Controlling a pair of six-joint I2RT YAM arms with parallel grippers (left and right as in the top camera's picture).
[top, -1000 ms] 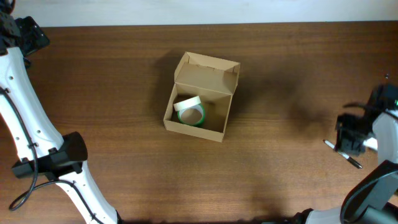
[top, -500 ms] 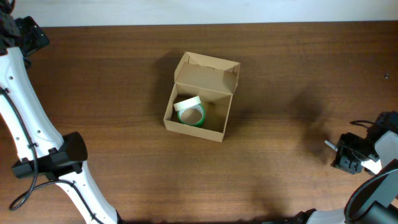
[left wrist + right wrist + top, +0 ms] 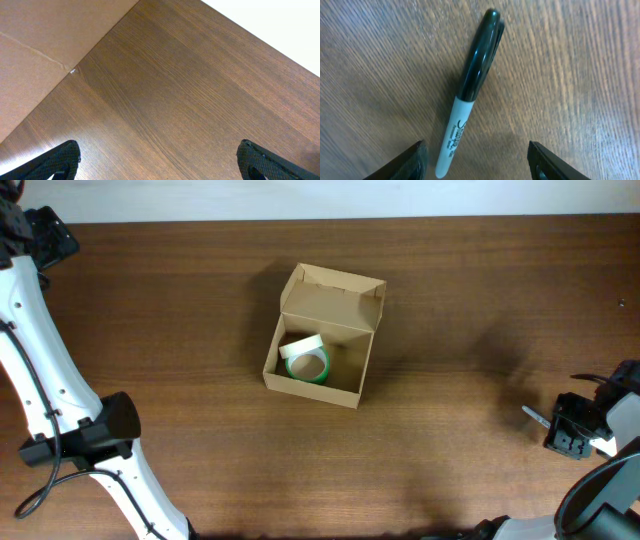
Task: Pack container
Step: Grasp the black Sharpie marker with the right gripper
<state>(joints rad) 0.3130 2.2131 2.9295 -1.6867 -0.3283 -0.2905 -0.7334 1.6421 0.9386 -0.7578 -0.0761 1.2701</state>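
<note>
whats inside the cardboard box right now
One green tape roll and a white item sit at the left of the open box; the rest of the floor looks bare. The floor under the roll is covered.

Wooden table (image 3: 180, 330): container (image 3: 312, 389), marker (image 3: 467, 95) (Sharpie, seemingly)

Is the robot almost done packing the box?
Looks about halfway. The tape roll already sits in the box. The right gripper hovers open over the marker on the table, not gripping it yet. Left to do: grab the marker, drop it in, and probably shut the lid.
</note>
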